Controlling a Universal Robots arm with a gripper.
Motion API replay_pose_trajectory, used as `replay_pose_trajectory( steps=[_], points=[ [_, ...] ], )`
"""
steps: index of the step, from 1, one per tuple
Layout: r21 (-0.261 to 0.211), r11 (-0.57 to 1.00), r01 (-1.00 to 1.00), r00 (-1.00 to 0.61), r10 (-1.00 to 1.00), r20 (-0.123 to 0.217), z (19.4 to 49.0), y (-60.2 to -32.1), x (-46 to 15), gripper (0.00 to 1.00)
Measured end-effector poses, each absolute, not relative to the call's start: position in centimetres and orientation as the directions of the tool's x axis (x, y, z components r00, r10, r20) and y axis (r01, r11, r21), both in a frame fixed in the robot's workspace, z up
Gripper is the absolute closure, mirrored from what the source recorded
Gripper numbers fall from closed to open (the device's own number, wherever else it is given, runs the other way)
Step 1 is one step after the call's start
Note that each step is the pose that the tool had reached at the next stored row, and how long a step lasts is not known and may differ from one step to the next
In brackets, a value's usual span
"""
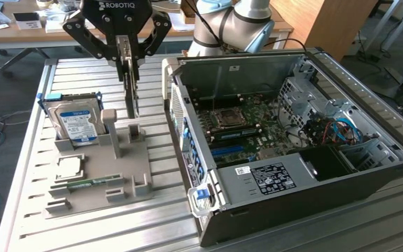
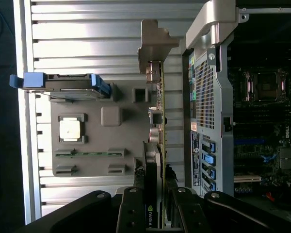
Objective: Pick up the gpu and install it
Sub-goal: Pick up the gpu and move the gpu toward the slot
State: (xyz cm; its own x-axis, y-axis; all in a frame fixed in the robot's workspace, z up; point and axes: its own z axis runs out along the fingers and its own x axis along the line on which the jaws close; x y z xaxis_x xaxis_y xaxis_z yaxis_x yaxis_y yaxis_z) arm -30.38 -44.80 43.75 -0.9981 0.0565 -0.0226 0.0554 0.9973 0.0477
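Observation:
The gpu (image 1: 130,89) is a thin card with a silver end bracket (image 2: 153,41). It hangs edge-on and upright from my gripper (image 1: 126,52), which is shut on its upper part. Its lower end hovers well above the grey holder block (image 1: 96,173), clear of its posts. In the wrist view the gpu (image 2: 158,102) runs straight out from my gripper (image 2: 155,194), beside the open computer case (image 2: 208,121). The case (image 1: 369,178) lies on its side on the exterior view's right, with its motherboard (image 1: 251,121) exposed.
On the holder block stand a blue-labelled hard drive (image 1: 75,121), a square processor chip (image 1: 69,167) and a narrow green memory stick (image 1: 86,184). A slatted metal table (image 1: 82,226) carries everything. Desks and cables lie behind and at the exterior view's left.

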Motion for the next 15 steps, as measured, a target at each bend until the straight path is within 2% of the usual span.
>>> replay_pose_trajectory(
  steps=[15],
  points=[
    [0.048, 0.997, 0.055, -0.998, 0.057, -0.023, 43.7, -44.8, -28.2, 0.73]
  ],
)
